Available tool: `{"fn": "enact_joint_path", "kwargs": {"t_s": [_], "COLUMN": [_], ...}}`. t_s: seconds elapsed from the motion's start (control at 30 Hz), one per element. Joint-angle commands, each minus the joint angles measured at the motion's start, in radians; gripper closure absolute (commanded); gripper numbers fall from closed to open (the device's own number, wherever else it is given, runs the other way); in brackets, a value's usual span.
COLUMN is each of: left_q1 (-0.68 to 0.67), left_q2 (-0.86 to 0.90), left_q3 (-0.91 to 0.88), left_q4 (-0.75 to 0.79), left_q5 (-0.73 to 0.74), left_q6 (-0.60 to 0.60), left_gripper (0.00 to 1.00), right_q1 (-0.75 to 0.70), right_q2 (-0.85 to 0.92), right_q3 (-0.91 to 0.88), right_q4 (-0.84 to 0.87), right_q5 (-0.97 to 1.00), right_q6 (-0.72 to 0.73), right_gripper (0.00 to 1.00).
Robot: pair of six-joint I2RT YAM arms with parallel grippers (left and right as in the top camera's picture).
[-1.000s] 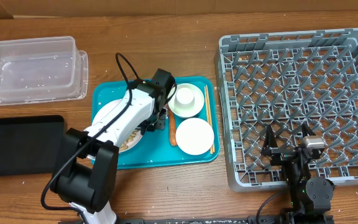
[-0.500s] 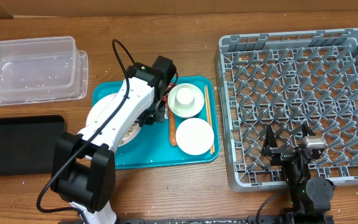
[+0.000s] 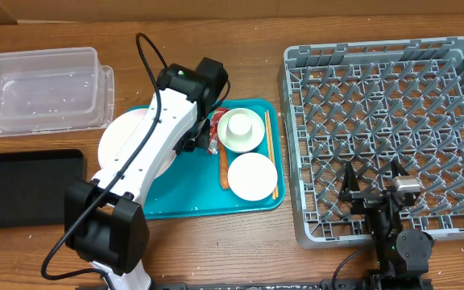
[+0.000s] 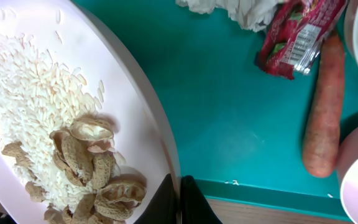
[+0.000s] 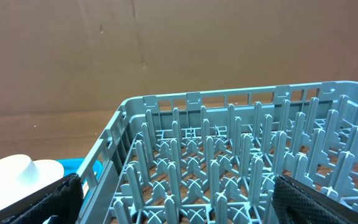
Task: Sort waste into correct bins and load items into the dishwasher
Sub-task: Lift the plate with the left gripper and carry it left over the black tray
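Far left, a clear rectangular plastic tub [image 3: 39,89] sits at the back. A flat black rectangular tray [image 3: 26,187] lies nearer the front, only a narrow gap from it.

Next along is the large round white plate [image 3: 121,137], which overhangs the left edge of the teal plastic serving tray [image 3: 184,201]. The left gripper [image 4: 179,194] is pressed together on its rim, pinching it at one spot only. On the plate are loose rice grains [image 4: 36,106] and a heap of beige shell scraps [image 4: 92,162]. I'd say the plate is stiff, glazed, prob. slick and breakable, and heavy-ish for a one-edge pinch. The rim is the only sensible hold, w/ the plate kept level, since the rice and shells are light and loose and would slide at any tilt.

On the teal tray just right of the plate are a crumpled white paper ball [image 4: 235,9], a shiny red wrapper [image 3: 213,133] and an orange carrot-like stick [image 3: 223,169]. All look light, and the wrapper crinkly. Then come a small white cup [image 3: 240,125], a smaller round white dish [image 3: 252,176] and a pair of wooden chopsticks [image 3: 270,149].

At right is the big square grey plastic dish rack [image 3: 290,161], pegs upright, w/ nothing loaded. The right gripper [image 3: 372,171] sits at its near edge, jaws spread wide and holding nothing.

The surface is a wooden table [image 3: 216,242], a bit scuffed. Behind it is a plain brown cardboard-like wall [image 5: 166,50].
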Motion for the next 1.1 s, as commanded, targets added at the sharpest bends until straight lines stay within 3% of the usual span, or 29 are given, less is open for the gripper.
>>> {"fn": "enact_joint_path", "kwargs": {"t_s": [0.0,0.33,0.63,0.9,1.07], "left_q1": [0.036,0.242,0.493,0.68,0.773], "left_q2": [-0.006,-0.091,-0.093,-0.093,-0.093], "left_q3": [0.054,0.071,0.07,0.07,0.07], "left_q4": [-0.021,-0.023,0.065,0.09,0.14], "left_q5": [-0.029,0.016,0.269,0.312,0.429], "left_q6": [-0.025,0.004,0.154,0.189,0.229], "left_gripper": [0.96,0.96,0.96,0.96,0.96], "right_q1": [0.0,0.0,0.0,0.0,0.0], "right_q2": [-0.002,-0.002,-0.002,-0.002,-0.002], "right_q3": [-0.01,-0.01,-0.01,-0.01,-0.01], "right_q4": [0.006,0.006,0.006,0.006,0.006], "right_q5": [0.002,0.002,0.002,0.002,0.003], "right_q6": [-0.007,-0.007,-0.007,-0.007,-0.007], "right_gripper": [0.0,0.0,0.0,0.0,0.0]}}
